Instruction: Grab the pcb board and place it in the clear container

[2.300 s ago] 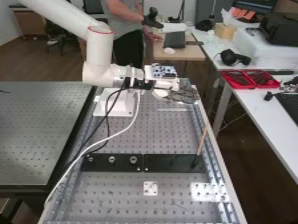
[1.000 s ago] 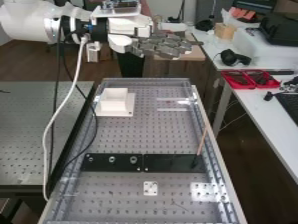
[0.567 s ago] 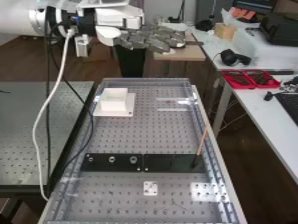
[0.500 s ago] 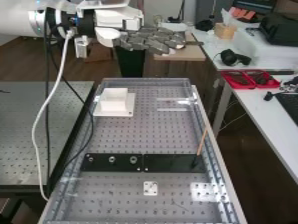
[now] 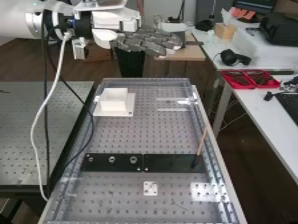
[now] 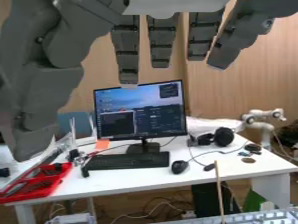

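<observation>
In the high view my hand (image 5: 148, 41) is raised beyond and above the bench's far end, its dark fingers straight and pointing right. Nothing is held in it. Straight, parted fingers hang in the wrist view, where the hand (image 6: 126, 52) has its thumb off to one side. Clear, see-through strips (image 5: 174, 109) with glossy edges are near the far right of the perforated bench (image 5: 143, 135); I cannot tell whether they belong to a container. A white block (image 5: 114, 100) on a white base plate stands at the far left of that bench.
Dark bars (image 5: 174, 163) cross the bench, with a thin wooden stick (image 5: 202, 141) rising at their right end. A small white plate (image 5: 150, 188) lies nearer. Red trays (image 5: 249, 79) sit on the side table. In the wrist view a monitor (image 6: 140, 112) stands on a white desk (image 6: 199, 165).
My hand has risen from low over the bench's far end and shifted left, uncovering the white block. Over the last half second it has drifted only slightly left.
</observation>
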`<act>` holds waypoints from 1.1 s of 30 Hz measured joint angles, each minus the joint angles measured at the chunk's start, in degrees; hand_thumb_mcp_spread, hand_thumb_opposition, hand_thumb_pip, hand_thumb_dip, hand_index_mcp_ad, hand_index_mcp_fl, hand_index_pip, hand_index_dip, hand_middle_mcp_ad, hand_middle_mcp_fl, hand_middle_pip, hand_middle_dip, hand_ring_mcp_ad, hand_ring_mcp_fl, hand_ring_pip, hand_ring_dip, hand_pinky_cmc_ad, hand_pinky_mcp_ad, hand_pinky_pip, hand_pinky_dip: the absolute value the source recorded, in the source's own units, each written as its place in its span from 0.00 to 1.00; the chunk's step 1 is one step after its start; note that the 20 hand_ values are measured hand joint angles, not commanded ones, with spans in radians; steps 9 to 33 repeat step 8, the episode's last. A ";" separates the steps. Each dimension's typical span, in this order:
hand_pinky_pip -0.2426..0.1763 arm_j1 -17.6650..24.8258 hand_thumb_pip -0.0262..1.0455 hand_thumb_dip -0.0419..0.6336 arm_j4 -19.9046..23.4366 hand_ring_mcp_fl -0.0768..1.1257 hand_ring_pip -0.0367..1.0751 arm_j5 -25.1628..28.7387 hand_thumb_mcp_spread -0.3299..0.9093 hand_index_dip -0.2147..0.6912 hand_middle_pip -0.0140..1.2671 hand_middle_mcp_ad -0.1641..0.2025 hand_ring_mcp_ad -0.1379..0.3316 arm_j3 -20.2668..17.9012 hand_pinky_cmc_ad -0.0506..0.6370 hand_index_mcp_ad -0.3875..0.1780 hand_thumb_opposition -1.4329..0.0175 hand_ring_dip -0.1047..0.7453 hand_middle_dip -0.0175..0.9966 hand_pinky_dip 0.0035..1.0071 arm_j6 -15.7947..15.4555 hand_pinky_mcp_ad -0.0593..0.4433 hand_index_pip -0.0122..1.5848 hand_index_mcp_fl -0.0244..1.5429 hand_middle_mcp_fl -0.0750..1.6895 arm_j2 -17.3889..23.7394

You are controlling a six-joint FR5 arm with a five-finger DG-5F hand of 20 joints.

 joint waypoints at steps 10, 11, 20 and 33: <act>0.37 -0.20 0.23 0.21 0.15 0.06 0.11 -0.96 0.61 0.76 0.12 0.61 0.66 -0.10 0.53 0.56 0.51 0.15 0.17 0.34 -0.10 0.42 0.05 0.21 0.07 0.25; 0.37 -0.20 0.23 0.21 0.15 0.06 0.11 -0.96 0.61 0.76 0.12 0.61 0.66 -0.10 0.53 0.56 0.51 0.15 0.17 0.34 -0.10 0.42 0.05 0.21 0.07 0.25; 0.37 -0.20 0.23 0.21 0.15 0.06 0.11 -0.96 0.61 0.76 0.12 0.61 0.66 -0.10 0.53 0.56 0.51 0.15 0.17 0.34 -0.10 0.42 0.05 0.21 0.07 0.25; 0.37 -0.20 0.23 0.21 0.15 0.06 0.11 -0.96 0.61 0.76 0.12 0.61 0.66 -0.10 0.53 0.56 0.51 0.15 0.17 0.34 -0.10 0.42 0.05 0.21 0.07 0.25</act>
